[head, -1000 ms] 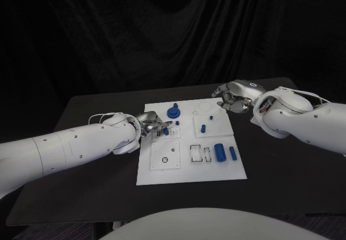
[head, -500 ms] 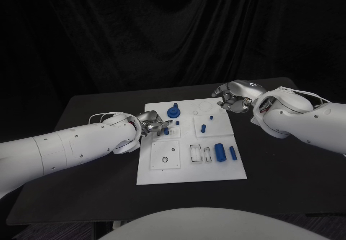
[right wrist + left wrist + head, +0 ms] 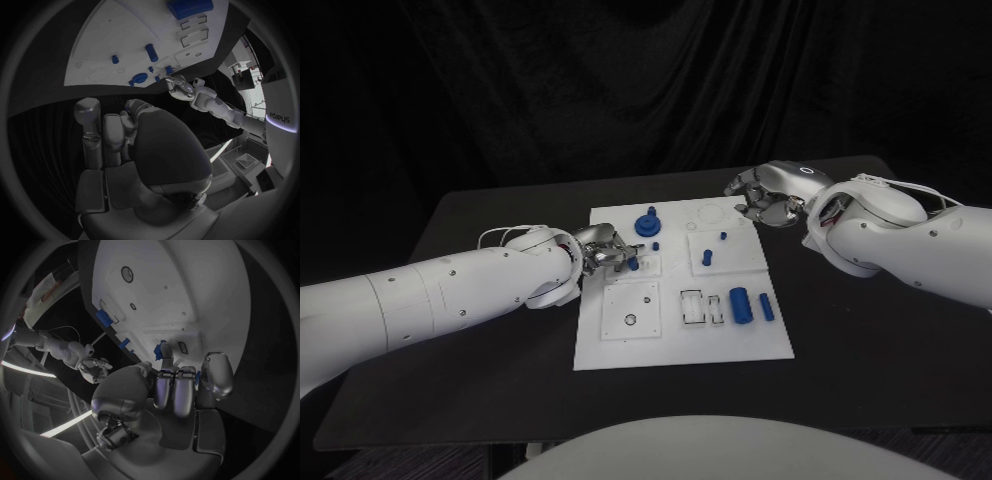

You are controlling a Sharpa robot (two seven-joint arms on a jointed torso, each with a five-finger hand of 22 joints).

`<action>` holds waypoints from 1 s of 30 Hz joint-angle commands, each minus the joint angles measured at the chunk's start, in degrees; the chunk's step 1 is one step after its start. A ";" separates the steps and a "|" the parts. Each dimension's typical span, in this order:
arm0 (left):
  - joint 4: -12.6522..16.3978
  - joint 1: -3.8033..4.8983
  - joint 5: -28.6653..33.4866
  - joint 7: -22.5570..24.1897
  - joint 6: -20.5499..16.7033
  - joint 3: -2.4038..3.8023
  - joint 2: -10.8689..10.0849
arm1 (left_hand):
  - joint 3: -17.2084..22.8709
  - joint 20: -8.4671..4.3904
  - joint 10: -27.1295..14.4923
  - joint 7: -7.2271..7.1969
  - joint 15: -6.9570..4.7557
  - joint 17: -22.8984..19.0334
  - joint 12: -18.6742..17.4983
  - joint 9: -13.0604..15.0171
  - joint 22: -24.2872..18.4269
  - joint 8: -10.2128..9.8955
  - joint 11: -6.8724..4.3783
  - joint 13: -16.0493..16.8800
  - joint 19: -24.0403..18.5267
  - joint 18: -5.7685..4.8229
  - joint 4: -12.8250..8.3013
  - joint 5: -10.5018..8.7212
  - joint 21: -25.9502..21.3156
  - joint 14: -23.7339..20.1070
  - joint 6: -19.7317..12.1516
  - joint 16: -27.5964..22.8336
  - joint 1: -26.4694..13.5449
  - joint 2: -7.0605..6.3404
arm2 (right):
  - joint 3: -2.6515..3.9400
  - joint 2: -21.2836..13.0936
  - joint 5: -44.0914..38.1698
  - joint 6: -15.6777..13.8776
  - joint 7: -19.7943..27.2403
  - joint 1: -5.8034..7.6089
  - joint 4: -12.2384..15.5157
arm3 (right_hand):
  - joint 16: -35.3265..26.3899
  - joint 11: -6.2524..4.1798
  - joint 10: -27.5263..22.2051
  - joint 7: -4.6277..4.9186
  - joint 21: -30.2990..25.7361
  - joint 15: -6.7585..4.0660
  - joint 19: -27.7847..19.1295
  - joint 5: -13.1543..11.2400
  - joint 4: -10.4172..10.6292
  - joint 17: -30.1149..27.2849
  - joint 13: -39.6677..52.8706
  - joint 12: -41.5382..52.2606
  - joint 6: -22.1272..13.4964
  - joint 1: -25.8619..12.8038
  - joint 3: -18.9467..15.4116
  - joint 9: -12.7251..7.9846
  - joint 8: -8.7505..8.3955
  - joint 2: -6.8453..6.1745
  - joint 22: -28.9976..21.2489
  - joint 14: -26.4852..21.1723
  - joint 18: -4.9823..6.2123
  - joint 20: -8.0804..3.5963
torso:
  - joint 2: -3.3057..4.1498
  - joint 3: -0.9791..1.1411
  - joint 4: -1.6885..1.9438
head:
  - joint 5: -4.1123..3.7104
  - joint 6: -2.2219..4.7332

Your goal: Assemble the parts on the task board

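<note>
A white task board (image 3: 678, 330) is lying in the middle of a black table (image 3: 877, 330), its surface dotted with small blue parts — a round knobbed piece (image 3: 648, 224) near the far edge, a short peg (image 3: 707, 257) in a square inset, and a thick cylinder (image 3: 740, 305) lying beside a slimmer one (image 3: 766, 306) toward the near right. An empty rectangular slot (image 3: 691, 306) is sitting just left of the cylinders, and a square inset with a small ring (image 3: 630, 320) is lying at the near left.

The left hand (image 3: 607, 248) is reaching in over the board's left edge, its fingers (image 3: 177, 390) curling together around a small blue part (image 3: 630, 264) — the wrist view is showing blue peeking out on either side of the closed fingertips, in from the board's rim. The left forearm is covering the table beside that edge.

The right hand (image 3: 764, 198) is hovering off the board's far right corner, well apart from the parts, its fingers (image 3: 94, 135) drawn in against the palm and holding nothing.

A black curtain is hanging behind the table, leaving the room beyond it dark.
</note>
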 commanded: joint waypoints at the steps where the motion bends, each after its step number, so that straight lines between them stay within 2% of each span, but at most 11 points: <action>1: 0.15 -0.15 0.15 0.12 1.08 0.04 0.00 | 1.43 -0.43 6.15 -0.02 -0.58 15.08 0.15 0.19 0.20 -0.60 -0.58 15.04 0.03 0.25 -1.02 1.12 -0.41 6.13 0.68 0.15 2.62 -0.33 | 0.05 -0.07 -0.16 0.58 -1.02 -0.14 0.09 | -0.17 0.04 -0.25 -0.03 -0.34 0.16 -0.30 0.28 -0.01 -0.02 -0.06 -0.35 0.37 -0.52 0.24 -0.06 -0.12 -0.06 5.33 -0.03 -0.18 0.09 | -0.01 0.00 -0.02 | 0.03 -0.01; 4: 0.17 -0.18 0.15 0.19 1.24 0.04 -0.04 | 2.17 -0.51 6.15 -0.08 -0.64 15.08 0.15 0.22 0.26 -0.89 -0.64 15.04 0.05 0.25 -1.48 1.40 -0.49 6.13 0.77 0.15 3.58 -0.64 | 0.05 -0.08 -0.16 0.63 -1.04 -0.14 0.10 | -0.24 0.05 -0.43 -0.02 -0.40 0.17 -0.32 0.27 0.00 -0.10 -0.23 -0.45 0.46 -0.56 0.28 -0.06 -0.09 -0.05 5.31 -0.07 -0.17 0.09 | 0.02 0.00 -0.03 | 0.08 -0.01; 13: 0.12 -0.24 0.15 0.12 1.68 0.04 0.02 | 6.26 -0.69 6.15 -0.24 -0.81 15.08 0.15 0.05 0.48 -2.22 -0.82 15.04 0.11 0.26 -4.82 2.04 -0.86 6.13 1.12 0.15 7.13 -2.60 | 0.05 -0.04 -0.16 0.66 -1.06 -0.14 0.09 | -0.26 0.05 -0.66 -0.02 -0.44 0.17 -0.34 0.26 0.00 -0.12 -0.44 -0.59 0.52 -0.60 0.32 -0.07 -0.06 -0.05 5.30 -0.08 -0.17 0.09 | 0.03 0.00 -0.05 | 0.22 -0.01; 16: 0.12 -0.26 0.15 0.06 1.81 0.04 0.01 | 9.13 -0.86 6.15 -0.46 -0.98 15.08 0.15 -0.02 0.73 -2.71 -1.01 15.04 0.26 0.24 -6.98 2.49 -0.92 6.13 1.66 0.15 8.44 -3.59 | 0.05 -0.02 -0.16 0.66 -1.07 -0.14 0.08 | -0.26 0.05 -0.66 -0.02 -0.44 0.17 -0.34 0.26 0.00 -0.12 -0.44 -0.59 0.52 -0.60 0.32 -0.07 -0.06 -0.05 5.30 -0.08 -0.17 0.09 | 0.04 0.01 -0.03 | 0.20 -0.01; 30: 0.12 -0.36 0.15 0.32 1.72 0.04 -0.08 | 11.44 -0.97 6.15 -0.63 -1.10 15.08 0.15 -0.18 0.91 -2.92 -1.16 15.04 0.36 0.23 -7.73 2.50 -1.06 6.13 2.98 0.15 7.92 -4.29 | 0.05 0.05 -0.17 0.74 -1.08 -0.14 0.03 | -0.29 0.06 -0.90 0.00 -0.48 0.17 -0.36 0.24 0.00 -0.15 -0.68 -0.75 0.60 -0.65 0.39 -0.09 -0.04 -0.07 5.29 -0.09 -0.16 0.10 | 0.05 -0.01 -0.02 | 0.26 -0.01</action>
